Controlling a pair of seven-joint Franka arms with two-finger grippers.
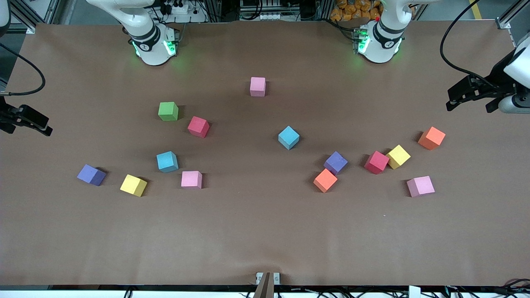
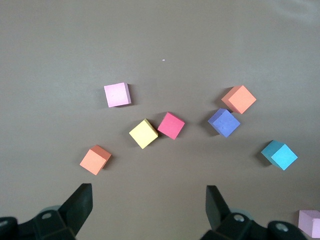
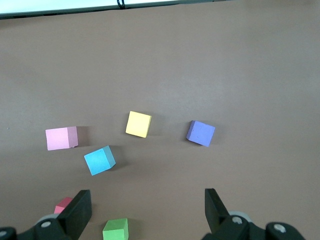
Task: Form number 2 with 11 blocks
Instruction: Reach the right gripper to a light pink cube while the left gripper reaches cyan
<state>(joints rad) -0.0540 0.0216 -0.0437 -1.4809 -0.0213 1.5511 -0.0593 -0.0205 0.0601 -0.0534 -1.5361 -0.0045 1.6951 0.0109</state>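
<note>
Brown paper-covered table [image 1: 265, 231], blocks scattered loose, no digit begun. Pink cube [image 1: 257, 86] lies alone near robot bases; blue cube [image 1: 288, 137] mid-table; green cube [image 1: 168, 111] beside red cube [image 1: 198, 126], toward right arm's end. Left gripper [image 2: 150, 205] hovers high over orange [image 2: 95, 160], yellow [image 2: 143, 133] cluster, jaws wide, empty. Right gripper [image 3: 147, 207] likewise spread, empty, over its own group. Step judged: start, first pick. Next move calls for descent onto one cube, jaws squared to its faces.
</note>
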